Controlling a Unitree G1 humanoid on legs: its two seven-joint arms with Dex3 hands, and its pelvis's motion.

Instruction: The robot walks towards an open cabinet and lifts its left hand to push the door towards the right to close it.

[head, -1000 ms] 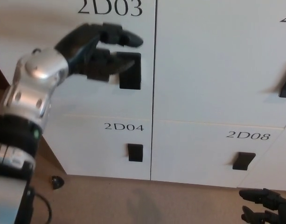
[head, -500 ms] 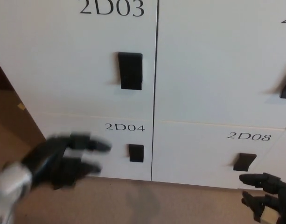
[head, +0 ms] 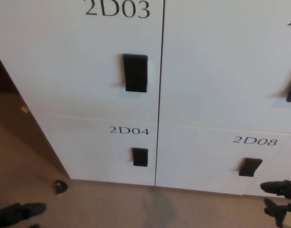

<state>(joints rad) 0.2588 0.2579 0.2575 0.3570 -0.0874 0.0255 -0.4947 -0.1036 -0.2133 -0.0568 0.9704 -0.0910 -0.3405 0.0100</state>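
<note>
The left hand [head: 14,213] has dropped away from the white cabinet door marked 2D03 [head: 88,57], where it was reaching a second ago, and now only its black fingertips poke up at the bottom left corner, low over the tan floor [head: 112,204]; too little of it shows to tell whether it is open or closed, and it has hold of nothing I can see. That big white door fills the upper left, its right edge lying along the dark vertical seam beside the neighbouring white panel [head: 226,61]. Below it sits the smaller white door marked 2D04 [head: 102,152], and to its right the one marked 2D08 [head: 202,159]. The black rectangular handle [head: 136,72] stands upright near the seam. The right hand [head: 280,202] hangs at the lower right corner, fingers spread apart and empty. A small black round object [head: 60,186] lies on the floor near the left.
</note>
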